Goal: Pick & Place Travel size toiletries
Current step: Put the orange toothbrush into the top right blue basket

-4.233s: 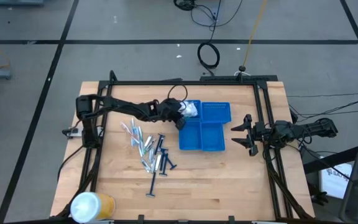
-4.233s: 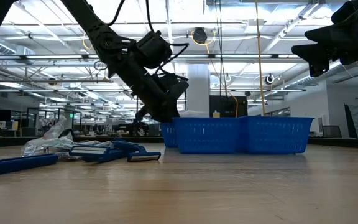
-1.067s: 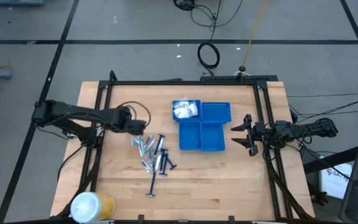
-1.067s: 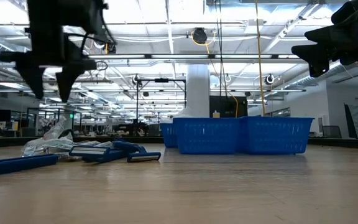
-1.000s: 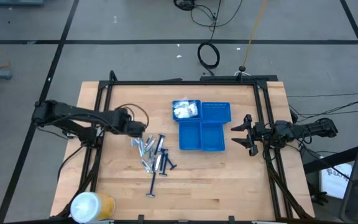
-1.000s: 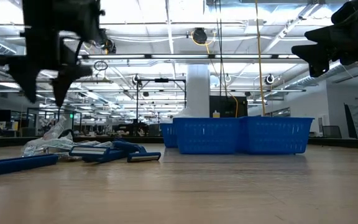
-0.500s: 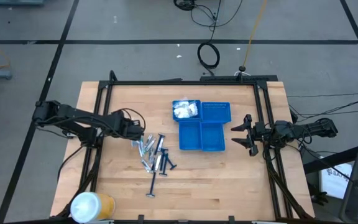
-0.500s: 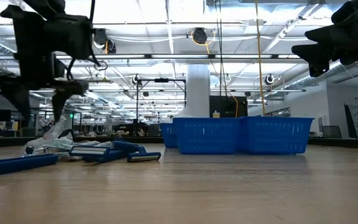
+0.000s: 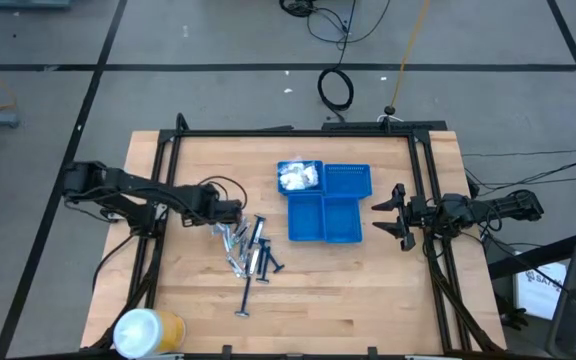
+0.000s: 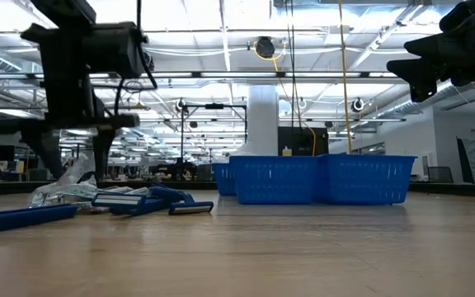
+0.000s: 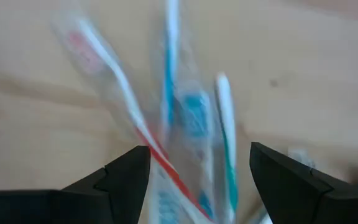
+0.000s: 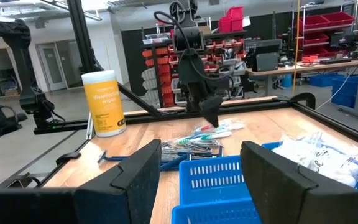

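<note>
I count one blue tray (image 9: 326, 204) with four compartments, one packet (image 9: 297, 178), one wipes tub (image 9: 146, 330), and two grippers of mine. The razor pile is too tangled to count.

Left wrist view: wrapped toothbrushes (image 11: 185, 124) blurred, print unreadable, lower ends cut off at the bottom edge. High view: pile of toiletries (image 9: 248, 250) too small to separate item by item. Low view: right gripper (image 10: 448, 49) cut off at upper right edge.
</note>
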`<state>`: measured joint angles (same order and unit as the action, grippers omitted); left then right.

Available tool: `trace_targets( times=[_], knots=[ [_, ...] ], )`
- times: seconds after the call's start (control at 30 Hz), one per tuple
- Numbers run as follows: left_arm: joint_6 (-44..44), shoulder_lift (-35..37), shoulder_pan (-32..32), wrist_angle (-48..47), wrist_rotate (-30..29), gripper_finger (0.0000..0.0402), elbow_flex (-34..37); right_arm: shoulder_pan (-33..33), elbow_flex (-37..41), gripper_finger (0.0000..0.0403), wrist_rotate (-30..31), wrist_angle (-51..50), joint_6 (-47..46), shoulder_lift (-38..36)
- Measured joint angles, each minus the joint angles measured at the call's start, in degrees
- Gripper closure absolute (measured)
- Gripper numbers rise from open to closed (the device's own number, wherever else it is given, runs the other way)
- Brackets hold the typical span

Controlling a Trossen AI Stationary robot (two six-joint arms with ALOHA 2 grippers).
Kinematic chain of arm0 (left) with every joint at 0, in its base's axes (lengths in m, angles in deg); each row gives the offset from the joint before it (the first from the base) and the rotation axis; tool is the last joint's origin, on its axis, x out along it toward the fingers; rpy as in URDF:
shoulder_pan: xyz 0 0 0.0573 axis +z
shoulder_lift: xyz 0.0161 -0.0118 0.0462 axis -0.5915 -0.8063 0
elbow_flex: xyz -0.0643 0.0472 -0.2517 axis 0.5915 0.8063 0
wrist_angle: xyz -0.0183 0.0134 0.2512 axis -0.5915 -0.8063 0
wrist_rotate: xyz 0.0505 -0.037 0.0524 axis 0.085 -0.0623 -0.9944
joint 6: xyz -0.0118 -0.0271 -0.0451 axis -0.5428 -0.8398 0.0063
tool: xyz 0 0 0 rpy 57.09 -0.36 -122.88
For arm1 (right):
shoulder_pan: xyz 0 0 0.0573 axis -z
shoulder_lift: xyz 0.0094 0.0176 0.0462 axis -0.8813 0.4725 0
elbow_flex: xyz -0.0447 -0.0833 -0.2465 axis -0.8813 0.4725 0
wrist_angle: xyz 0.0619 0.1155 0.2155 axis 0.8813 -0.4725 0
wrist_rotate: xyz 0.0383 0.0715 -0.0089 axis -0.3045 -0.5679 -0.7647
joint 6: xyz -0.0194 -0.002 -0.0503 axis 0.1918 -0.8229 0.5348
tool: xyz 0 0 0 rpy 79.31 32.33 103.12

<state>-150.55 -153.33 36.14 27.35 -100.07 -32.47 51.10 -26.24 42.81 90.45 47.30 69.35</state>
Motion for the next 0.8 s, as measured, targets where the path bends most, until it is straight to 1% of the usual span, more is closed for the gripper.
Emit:
trace_targets(
  times=[0.17,0.23,0.3,0.4,0.5,0.6,0.73,0.8],
  knots=[
    [0.28,-5.61,-0.37,1.47,3.42,0.0131,0.00,-0.01,0.01,0.0195,-0.01,0.01,0.00,0.02],
    [0.52,-6.79,-0.37,1.66,5.19,0.0131,-0.07,0.00,0.02,0.0195,0.00,0.17,0.00,0.00],
    [1.28,-7.05,-0.37,2.22,5.34,0.0131,-0.07,-0.01,0.01,0.0195,0.00,0.00,0.00,0.02],
    [5.38,-7.14,-0.35,5.12,4.36,0.0131,-0.02,-0.02,0.02,0.0195,-0.01,0.00,0.00,0.02],
    [12.65,-7.20,-0.32,8.52,3.75,0.0131,-0.02,0.00,0.00,0.0195,0.00,0.02,0.00,0.02],
    [18.53,-7.21,-0.37,8.96,2.85,0.0131,0.00,0.00,0.00,0.0195,0.00,0.00,0.00,0.02],
    [21.90,-7.21,-0.37,8.79,2.49,0.0131,0.00,-0.02,0.01,0.0195,0.00,0.00,0.00,0.02],
    [22.03,-7.12,-0.32,8.25,3.04,0.0131,0.00,0.00,0.00,0.0195,0.00,0.00,0.00,0.02]
  ],
)
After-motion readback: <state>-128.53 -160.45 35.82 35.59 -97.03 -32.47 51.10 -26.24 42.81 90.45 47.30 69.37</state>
